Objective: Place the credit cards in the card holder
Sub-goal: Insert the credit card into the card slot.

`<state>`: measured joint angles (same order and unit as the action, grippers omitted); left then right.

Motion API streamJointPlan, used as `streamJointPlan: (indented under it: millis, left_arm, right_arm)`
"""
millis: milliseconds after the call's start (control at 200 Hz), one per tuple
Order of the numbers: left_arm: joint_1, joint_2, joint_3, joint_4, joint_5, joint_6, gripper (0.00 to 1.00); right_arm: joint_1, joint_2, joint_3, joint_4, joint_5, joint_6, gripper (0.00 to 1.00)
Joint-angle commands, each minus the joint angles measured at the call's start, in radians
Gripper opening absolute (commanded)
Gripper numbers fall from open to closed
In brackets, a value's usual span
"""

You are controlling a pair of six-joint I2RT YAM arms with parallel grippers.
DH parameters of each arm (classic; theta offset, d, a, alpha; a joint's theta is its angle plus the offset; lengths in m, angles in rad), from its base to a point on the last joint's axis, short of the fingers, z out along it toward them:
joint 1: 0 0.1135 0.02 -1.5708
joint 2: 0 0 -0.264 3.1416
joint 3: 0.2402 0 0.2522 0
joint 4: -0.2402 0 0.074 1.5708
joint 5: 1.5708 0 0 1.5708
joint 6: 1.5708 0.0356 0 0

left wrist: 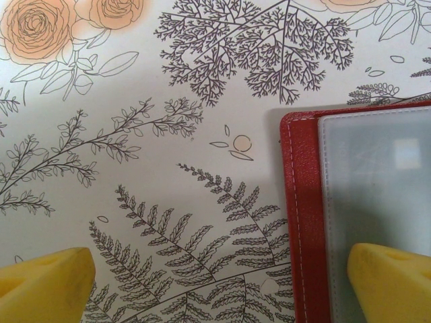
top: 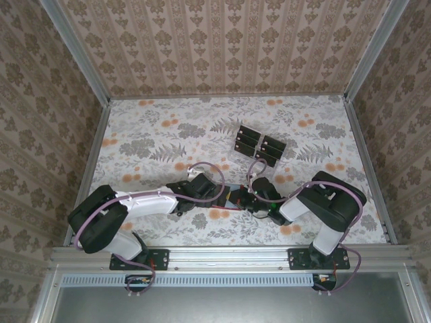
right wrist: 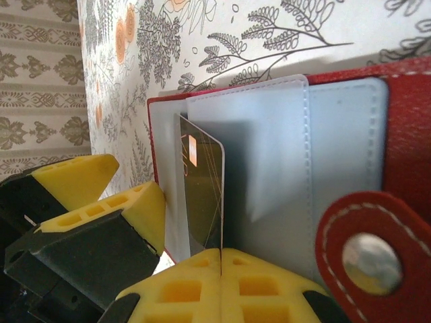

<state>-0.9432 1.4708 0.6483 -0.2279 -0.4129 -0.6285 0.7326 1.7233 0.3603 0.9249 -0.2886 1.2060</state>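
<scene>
The right gripper is pinching a credit card, seemingly inside a sleeve of the card holder. The left gripper is hovering open over the holder's edge.

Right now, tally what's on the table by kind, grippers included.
card holder, red: 1
credit card, pinched in right gripper: 1
clear tray of dark cards, too small to count: 1
grippers, with left gripper open: 2
Total: 5
</scene>
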Motion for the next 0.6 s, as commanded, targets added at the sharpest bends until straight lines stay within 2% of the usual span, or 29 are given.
streamJointPlan:
  millis: [0, 320, 595]
  left_arm:
    - [-0.006, 0.019, -0.028, -0.037, -0.004, 0.002, 1.00]
    - [-0.006, 0.008, -0.032, -0.028, 0.003, -0.001, 1.00]
    - [0.025, -0.089, -0.010, -0.085, -0.002, 0.017, 1.00]
  right_arm:
    - [-0.006, 0.038, 0.025, -0.043, -0.040, -0.001, 0.00]
    - [-0.008, 0.080, 0.081, -0.064, -0.076, -0.006, 0.00]
    - [-0.009, 0.070, 0.113, -0.144, -0.075, -0.030, 0.00]
